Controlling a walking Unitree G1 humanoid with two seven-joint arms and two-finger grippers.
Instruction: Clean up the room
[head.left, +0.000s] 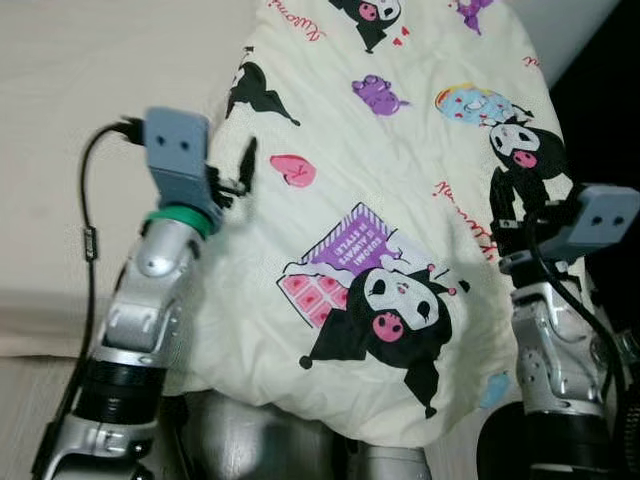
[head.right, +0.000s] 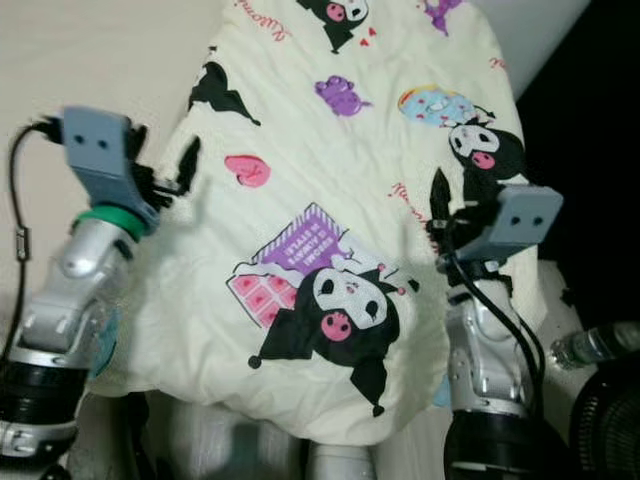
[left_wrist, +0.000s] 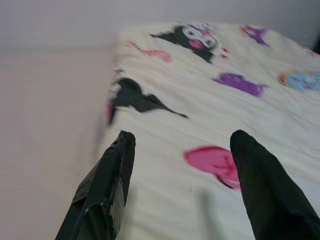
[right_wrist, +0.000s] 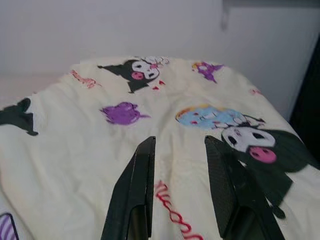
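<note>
A cream blanket (head.left: 400, 180) printed with black-and-pink cartoon figures lies on the bed (head.left: 90, 110), and its near end drapes down over my front. At the blanket's left edge my left gripper (head.left: 235, 175) hovers open; the wrist view has its fingers (left_wrist: 112, 170) spread over the cloth beside a pink heart print (left_wrist: 212, 162). On the blanket's right side my right gripper (head.left: 515, 195) stands open too, its fingers (right_wrist: 137, 185) just above the fabric near a black cartoon face (right_wrist: 260, 145). Neither gripper has cloth pinched between its fingers.
Left of the blanket stretches the bed's bare beige sheet (head.left: 90, 110). A pale wall (right_wrist: 125, 30) rises behind the bed. On the dark floor at the right lie a plastic bottle (head.right: 592, 346) and a round black object (head.right: 612, 425).
</note>
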